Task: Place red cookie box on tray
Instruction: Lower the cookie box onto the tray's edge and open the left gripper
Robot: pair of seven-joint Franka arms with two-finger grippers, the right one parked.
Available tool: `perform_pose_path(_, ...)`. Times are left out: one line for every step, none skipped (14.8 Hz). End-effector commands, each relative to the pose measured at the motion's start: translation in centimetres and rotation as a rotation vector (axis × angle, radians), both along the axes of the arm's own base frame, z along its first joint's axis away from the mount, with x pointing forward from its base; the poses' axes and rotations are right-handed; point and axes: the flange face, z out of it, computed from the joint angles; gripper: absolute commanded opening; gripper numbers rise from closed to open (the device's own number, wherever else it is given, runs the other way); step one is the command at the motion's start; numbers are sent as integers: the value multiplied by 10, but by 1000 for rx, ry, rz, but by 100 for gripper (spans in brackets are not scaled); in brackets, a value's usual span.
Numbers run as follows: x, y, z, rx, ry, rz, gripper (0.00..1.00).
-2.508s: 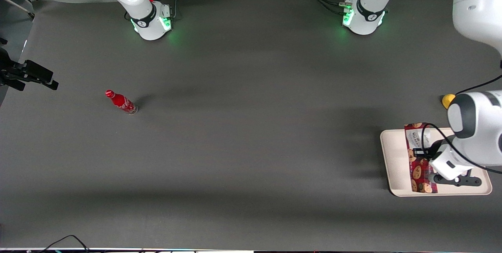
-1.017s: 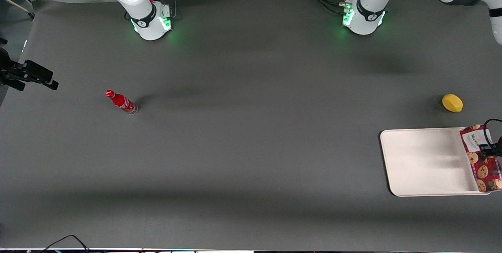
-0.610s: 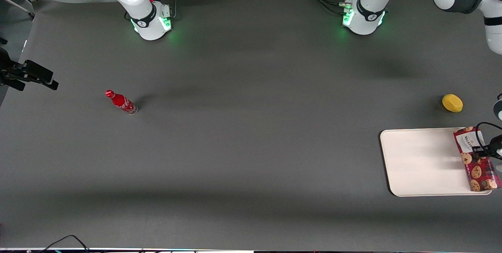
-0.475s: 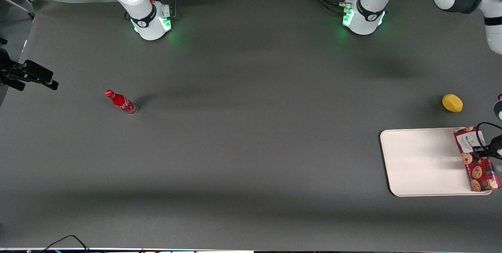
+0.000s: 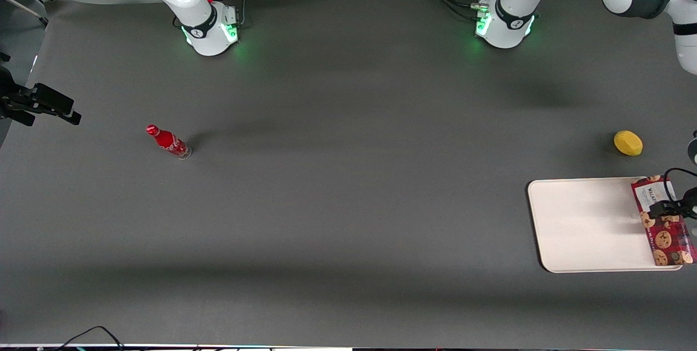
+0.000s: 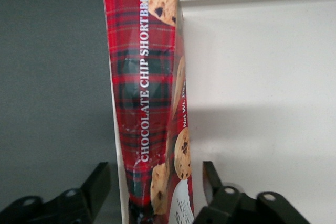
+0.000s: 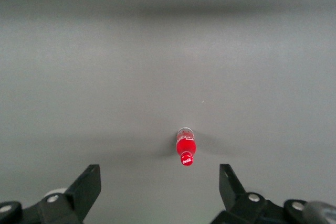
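The red cookie box (image 5: 662,221) lies lengthwise along the edge of the cream tray (image 5: 588,226) that is toward the working arm's end of the table. Its white-label end points away from the front camera. The left gripper (image 5: 668,210) hovers over the label end. In the left wrist view the red cookie box (image 6: 149,103) runs between the two black fingers (image 6: 98,186), and the gripper (image 6: 155,177) is open, with a gap on each side of the box. The tray (image 6: 262,77) spreads out beside the box, which rests against the tray's rim.
A yellow lemon-like object (image 5: 628,142) sits on the dark table, farther from the front camera than the tray. A small red bottle (image 5: 169,142) stands toward the parked arm's end of the table, and the red bottle (image 7: 185,148) also shows in the right wrist view.
Over the last second the box has shifted slightly inward onto the tray's edge and settled. A dark finger now shows beside it. The bottle and the yellow object have not moved.
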Motion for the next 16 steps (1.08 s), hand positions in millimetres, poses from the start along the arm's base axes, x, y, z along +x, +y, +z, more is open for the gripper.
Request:
perform_pose_path(3, 1, 7, 2, -5, -8, 100)
perform_pose_path(3, 1, 8, 2, -4, -9, 100)
perform_pose_path(3, 0, 10, 1, -5, -8, 100)
perform_pose_path(3, 1, 14, 4, -4, -11, 100)
perform_pose_path(5, -2, 29, 2, -10, -17, 100)
perform_pose_path(5, -8, 47, -18, 3, -23, 100)
perform_pose_path(5, -13, 69, -29, 8, -32, 100)
perform_pose_path(6, -19, 90, -17, 8, -56, 100)
perform_pose_path(8, -27, 111, 12, 8, -87, 100)
perform_pose_path(7, -36, 132, 31, 15, -114, 100)
perform_pose_path(5, -52, 154, 23, 33, -130, 100)
perform_pose_path(1, -69, 174, -7, 65, -125, 100)
perform_pose_path(-5, -87, 196, -35, 92, -81, 100)
perform_pose_path(-9, -111, 217, -45, 127, -28, 100)
perform_pose_path(-12, -144, 237, -36, 162, 9, 100)
perform_pose_path(-16, -174, 258, -26, 182, 45, 100)
